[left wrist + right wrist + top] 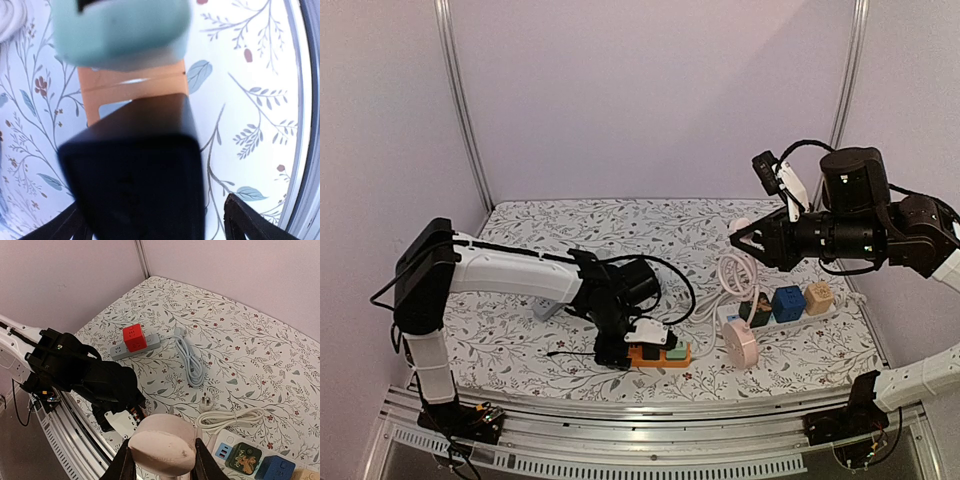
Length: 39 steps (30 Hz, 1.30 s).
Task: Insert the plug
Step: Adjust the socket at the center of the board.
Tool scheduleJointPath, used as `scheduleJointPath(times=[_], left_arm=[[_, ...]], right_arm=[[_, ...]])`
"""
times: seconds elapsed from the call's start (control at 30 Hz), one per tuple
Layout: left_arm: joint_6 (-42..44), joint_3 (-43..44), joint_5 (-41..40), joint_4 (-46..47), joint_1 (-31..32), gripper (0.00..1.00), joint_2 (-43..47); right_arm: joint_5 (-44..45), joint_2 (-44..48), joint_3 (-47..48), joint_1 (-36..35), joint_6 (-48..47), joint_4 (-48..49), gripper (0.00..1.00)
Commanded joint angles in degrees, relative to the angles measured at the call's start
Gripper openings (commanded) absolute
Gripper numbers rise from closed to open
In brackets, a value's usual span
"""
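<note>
black plug (135,175) between left fingers (250,220)

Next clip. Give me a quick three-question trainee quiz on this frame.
1. True or false: a red cube sits on the grey strip.
2. Which does the left arm reach down to? A white strip, B orange strip, C grey strip.
3. Fill in: the number of cubes sitting on the white strip is ___.
Key: 1 true; 2 B; 3 three.
</note>
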State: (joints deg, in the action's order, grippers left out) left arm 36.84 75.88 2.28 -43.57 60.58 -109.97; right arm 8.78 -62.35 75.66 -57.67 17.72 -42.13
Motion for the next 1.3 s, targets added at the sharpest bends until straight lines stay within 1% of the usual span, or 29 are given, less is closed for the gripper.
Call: scheduleJointPath(times=[0.0, 0.2, 0.3, 0.43, 0.67, 0.7, 0.9, 1.0, 1.1, 1.27], left_arm=[[-0.4, -2.6, -1.5, 5.9, -0.2, 0.79, -1.4], [-2.9, -3.0, -0.7, 7.4, -0.5, 0.52, -1.5], [-4.5, -2.4, 0.5, 7.5, -1.5, 0.42, -2.0], [-5.7, -0.7, -0.2, 7.4, -3.7, 0.34, -4.0], [-8.2, 6.4, -2.1, 6.3, -9.9, 0.3, -8.6], [-8.3, 7.4, -3.4, 6.2, -10.9, 0.3, -9.4], [-7.1, 13.5, -6.1, 6.5, -15.3, 0.31, -14.2], [-7.5, 18.5, -8.1, 6.7, -17.3, 0.31, -17.7], [-8.9, 25.7, -9.6, 6.5, -18.9, 0.31, -21.2], [-10.0, 35.8, -9.6, 4.8, -20.0, 0.34, -27.8]], right_arm=[[-0.1, 1.4, -0.2, 0.3, 0.2, 3.6, 0.0], [-0.6, 0.9, -0.3, 0.4, 0.0, 4.3, 0.0], [-0.9, 0.6, 0.0, 0.3, -0.2, 4.5, 0.0], [-1.0, 0.1, 0.6, 0.3, -0.7, 4.5, 0.0], [-0.6, -1.4, 2.1, 0.3, -1.2, 4.2, 0.0], [-0.5, -1.7, 2.2, 0.3, -1.2, 4.1, 0.0], [-0.2, -3.1, 3.7, 0.4, -1.9, 3.6, 0.0], [-0.7, -4.6, 4.6, 0.4, -2.3, 3.4, 0.0], [-1.3, -6.3, 5.4, 0.5, -2.5, 3.4, 0.0], [-2.0, -7.8, 6.2, 0.4, -2.6, 3.4, 0.0]])
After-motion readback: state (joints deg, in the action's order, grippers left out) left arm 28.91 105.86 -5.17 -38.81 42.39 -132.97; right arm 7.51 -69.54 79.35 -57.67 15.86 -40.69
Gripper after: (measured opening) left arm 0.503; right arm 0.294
